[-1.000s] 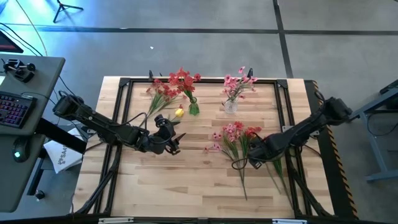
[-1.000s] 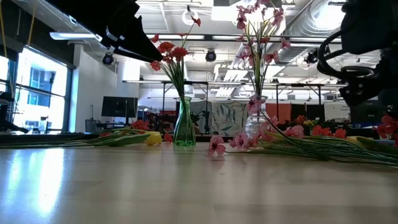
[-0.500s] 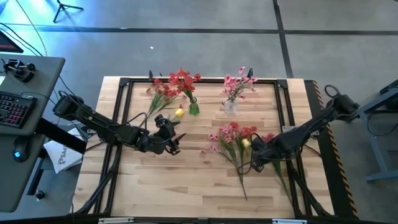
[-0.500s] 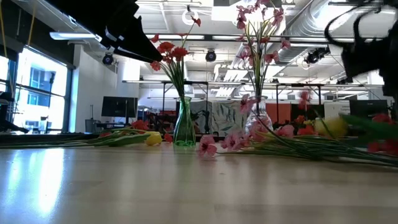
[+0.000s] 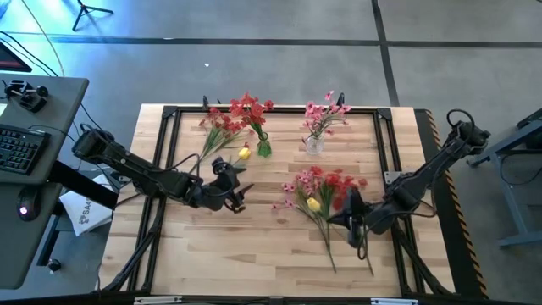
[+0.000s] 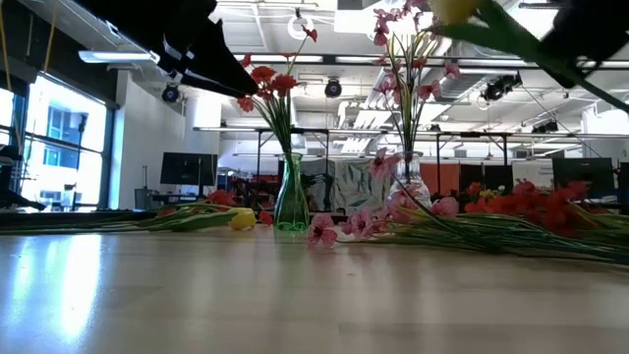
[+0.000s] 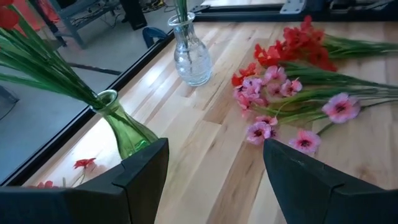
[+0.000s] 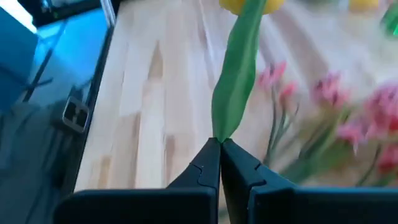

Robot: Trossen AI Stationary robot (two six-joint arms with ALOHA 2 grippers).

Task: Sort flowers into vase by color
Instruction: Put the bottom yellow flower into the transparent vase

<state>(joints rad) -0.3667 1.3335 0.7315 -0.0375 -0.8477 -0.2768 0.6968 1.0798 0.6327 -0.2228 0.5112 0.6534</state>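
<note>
- The right gripper (image 8: 220, 149), at lower right of centre in the high view, has its jaws pinched closed on the green stem of a yellow-bloomed artificial flower (image 8: 239, 68); the stem runs straight out from the fingertips, bloom farthest away.
- The left gripper (image 7: 214, 163), left of centre, hangs with jaws spread wide and nothing between them.
- The green glass vase holding red sprays (image 5: 263, 146) and the clear glass vase holding pink sprays (image 5: 314, 143) stand toward the top of the wooden table (image 5: 212, 254).
- Loose red and pink sprays (image 5: 326, 188) lie between gripper and vases; bare wood lies below them.
- No vase holds yellow, so its destination is unclear.
</note>
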